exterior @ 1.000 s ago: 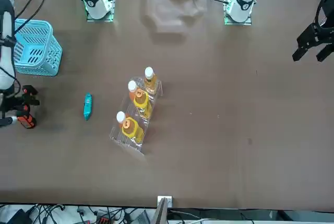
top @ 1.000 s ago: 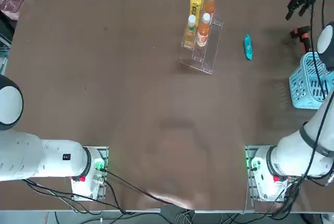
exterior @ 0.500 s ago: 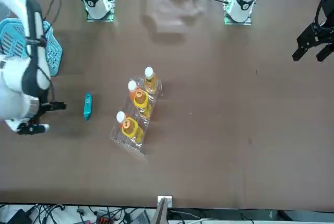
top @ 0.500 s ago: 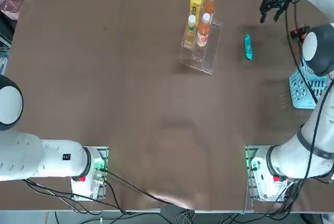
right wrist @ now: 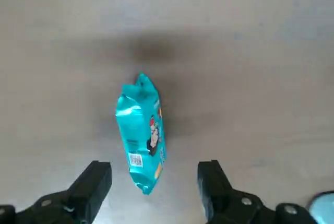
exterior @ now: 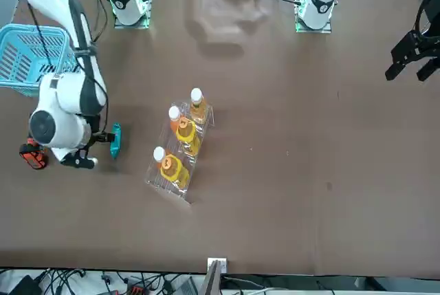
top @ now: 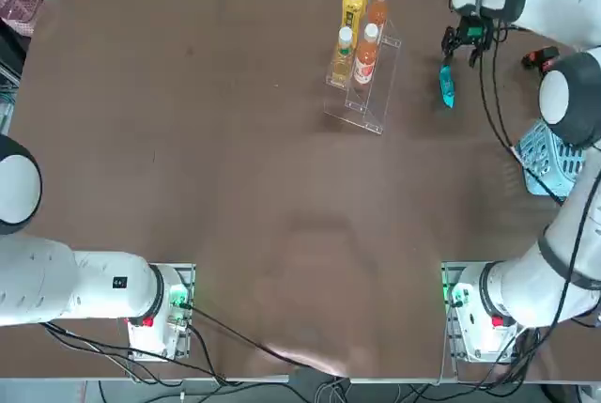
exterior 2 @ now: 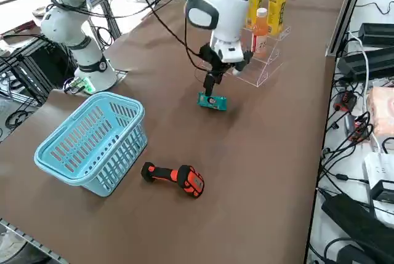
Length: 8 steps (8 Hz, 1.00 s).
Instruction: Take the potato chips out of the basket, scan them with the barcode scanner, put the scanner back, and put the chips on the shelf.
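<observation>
- I've got the right gripper (right wrist: 154, 182) hanging just above the potato chips (right wrist: 142, 132), jaws spread wide and holding nothing.
- The chips lie flat on the bare table (top: 235, 168), outside the basket (exterior 2: 92, 141), between the shelf (top: 371, 84) and the barcode scanner (exterior 2: 175, 178).
- The scanner rests on the table by the basket, nowhere near my fingers, so I judge this step to be picking the packet up for its trip to the shelf.
- To do it well, I'd centre the packet between the fingers, which flank only its near end, then come straight down and pinch across its narrow width.
- Close gently: it's a puffy bag, likely to squash or slip.
- Looks-wise: a small teal packet, crimped ends, a little printed figure and a white barcode patch on the upper face, long axis running away from the wrist.
</observation>
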Motion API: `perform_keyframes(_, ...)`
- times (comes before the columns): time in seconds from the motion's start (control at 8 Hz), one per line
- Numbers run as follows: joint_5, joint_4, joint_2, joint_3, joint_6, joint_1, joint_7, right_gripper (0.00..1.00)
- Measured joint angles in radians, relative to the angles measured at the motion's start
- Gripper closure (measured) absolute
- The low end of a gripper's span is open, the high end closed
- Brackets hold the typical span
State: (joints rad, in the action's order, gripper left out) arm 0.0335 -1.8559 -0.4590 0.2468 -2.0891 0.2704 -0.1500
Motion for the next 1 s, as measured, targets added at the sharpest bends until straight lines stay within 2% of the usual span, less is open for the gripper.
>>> perform_keyframes(0.25, -0.015, -0.105, 0.039, 0.001, -0.051, 0.024, -0.088, 0.0)
perform_keyframes(0.5, -0.04, -0.136, 0.056, 0.001, -0.06, 0.059, -0.168, 0.0)
perform_keyframes(1.0, -0.041, -0.194, 0.052, 0.007, -0.155, 0.06, -0.176, 0.0)
